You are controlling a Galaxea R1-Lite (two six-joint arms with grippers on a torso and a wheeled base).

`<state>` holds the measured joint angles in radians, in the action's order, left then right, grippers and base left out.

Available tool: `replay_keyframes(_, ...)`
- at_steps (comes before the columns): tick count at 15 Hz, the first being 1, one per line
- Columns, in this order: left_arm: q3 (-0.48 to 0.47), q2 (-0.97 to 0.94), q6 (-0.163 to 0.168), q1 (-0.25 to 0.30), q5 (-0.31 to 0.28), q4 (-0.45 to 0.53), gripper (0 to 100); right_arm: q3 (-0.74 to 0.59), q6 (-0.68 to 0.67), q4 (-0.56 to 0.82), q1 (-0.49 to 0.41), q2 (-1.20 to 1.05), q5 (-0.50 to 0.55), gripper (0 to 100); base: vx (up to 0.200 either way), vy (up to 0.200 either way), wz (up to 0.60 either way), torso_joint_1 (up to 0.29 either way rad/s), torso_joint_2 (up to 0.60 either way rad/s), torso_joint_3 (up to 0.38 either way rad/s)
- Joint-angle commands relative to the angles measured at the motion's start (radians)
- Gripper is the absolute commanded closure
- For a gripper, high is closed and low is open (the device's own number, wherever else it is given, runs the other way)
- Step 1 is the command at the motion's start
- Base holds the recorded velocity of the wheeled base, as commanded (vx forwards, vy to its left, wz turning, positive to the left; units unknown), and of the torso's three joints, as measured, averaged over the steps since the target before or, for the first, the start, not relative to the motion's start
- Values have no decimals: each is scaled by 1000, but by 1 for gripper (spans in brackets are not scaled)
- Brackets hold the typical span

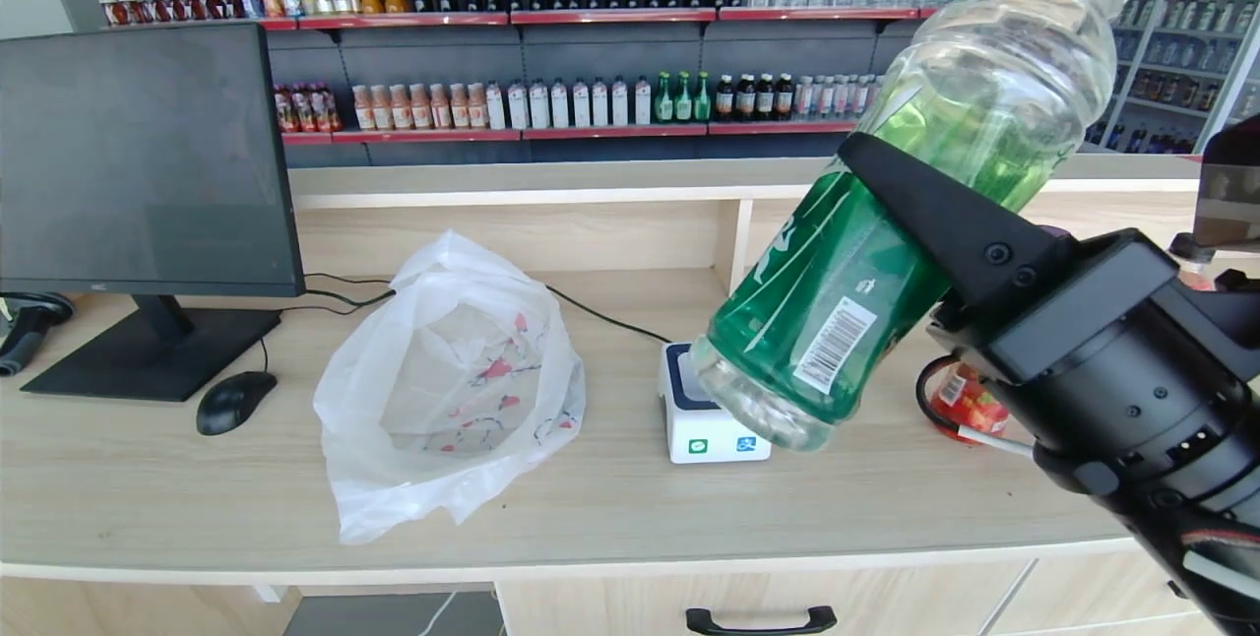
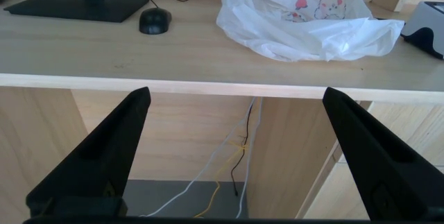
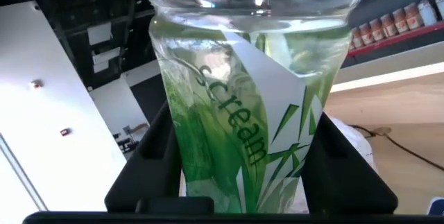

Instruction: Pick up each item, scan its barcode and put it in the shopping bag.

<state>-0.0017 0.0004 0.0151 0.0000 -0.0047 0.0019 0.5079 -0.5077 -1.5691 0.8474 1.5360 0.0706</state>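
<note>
Left wrist view: left gripper [image 2: 239, 161] sits low in front of the counter [image 2: 208, 57], below its front edge, fingers [image 2: 104, 154] spread wide with nothing between them, loose wires hanging under the counter behind it

Head view: right gripper [image 1: 915, 213] is raised above the counter's right side, closest thing to the camera, pinching the bottle [image 1: 945, 124] around its middle, one black finger across the front and the other hidden behind. Right wrist view has the same grip, a finger on each side of the green label, pressed against it

Bottle is clear plastic with a green label, in the air and tilted: cap end up and to the right, base down and to the left. Barcode [image 1: 835, 346] is low on the label and faces the head camera. Base overlaps the white scanner [image 1: 709, 419] from this angle, can't tell the gap between them

Scanner stands on the counter near the middle. Just left of it is the shopping bag [image 1: 453, 390], white translucent plastic, mouth open, resting on the counter. Red packaged item [image 1: 970, 400] lies on the counter to the right of the scanner, partly hidden by the right arm

Further left: black mouse [image 1: 234, 402], then the dark monitor [image 1: 148, 163] on its stand, cables running behind the bag

Far back: shelves [image 1: 512, 18] with rows of drink bottles
</note>
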Motion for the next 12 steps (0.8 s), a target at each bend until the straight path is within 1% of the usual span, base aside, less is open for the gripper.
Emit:
replay_keyframes(1, 0, 0, 0, 0, 0, 1, 0, 3, -2, -2, 15, -4, -23, 100, 0, 0, 0, 0, 0, 0)
replay_keyframes(6, 0, 0, 0, 0, 0, 1, 0, 74, -2, 18, 16, 4, -49, 100, 0, 0, 0, 0, 0, 0)
replay_keyframes(12, 0, 0, 0, 0, 0, 0, 0, 64, 5, 18, 24, 4, -66, 100, 0, 0, 0, 0, 0, 0)
